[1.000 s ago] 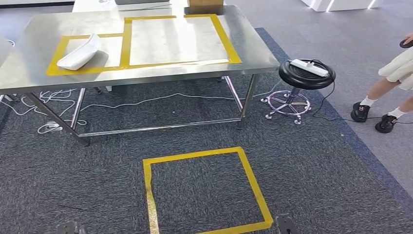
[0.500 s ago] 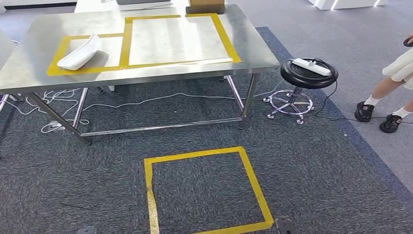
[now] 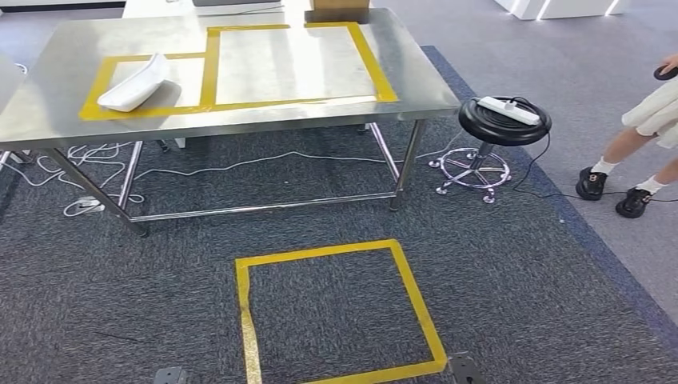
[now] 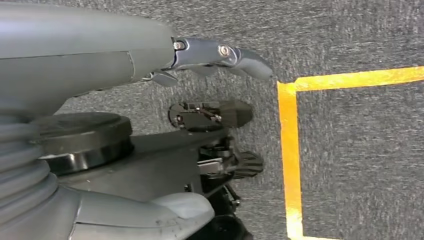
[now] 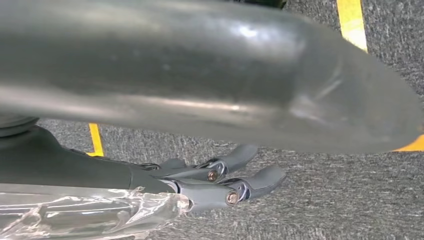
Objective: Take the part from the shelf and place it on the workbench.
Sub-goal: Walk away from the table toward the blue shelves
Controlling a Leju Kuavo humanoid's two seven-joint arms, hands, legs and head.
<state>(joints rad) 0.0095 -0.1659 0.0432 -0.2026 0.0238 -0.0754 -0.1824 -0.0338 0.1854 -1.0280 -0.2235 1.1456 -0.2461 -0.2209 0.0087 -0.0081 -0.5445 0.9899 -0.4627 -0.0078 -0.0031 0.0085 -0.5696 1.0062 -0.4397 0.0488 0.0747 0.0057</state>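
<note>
**Part on the workbench, both arms hanging low**

The part (image 3: 134,83), a white, elongated, shell-like piece, lies on the workbench (image 3: 48,88) inside the smaller of two yellow-taped rectangles (image 3: 206,60), at the bench's left end as the head camera sees it. It rests tilted against the steel top and casts a soft shadow beside it. No hand touches it.

The larger taped rectangle beside it holds nothing; a brown box (image 3: 339,10) sits at the far edge of the bench, cut off by the frame.

The left hand (image 4: 220,55) hangs over the grey carpet (image 3: 520,288); its dark fingers (image 4: 250,62) reach out loosely with nothing between them, so it reads as released. The right hand (image 5: 225,180) also hangs above the carpet, fingers extended and slightly curved. A large, blurred grey surface fills most of that wrist view, so I cannot tell for certain whether the hand is empty.

On the carpet in front of the bench is a yellow tape square (image 3: 340,312). White cables (image 3: 96,160) trail under the bench. To the right stands a black round stool (image 3: 504,120) with a white power strip (image 3: 508,110) on its seat, and beyond it a person's legs and dark shoes (image 3: 612,188) stand at the carpet's edge.
</note>
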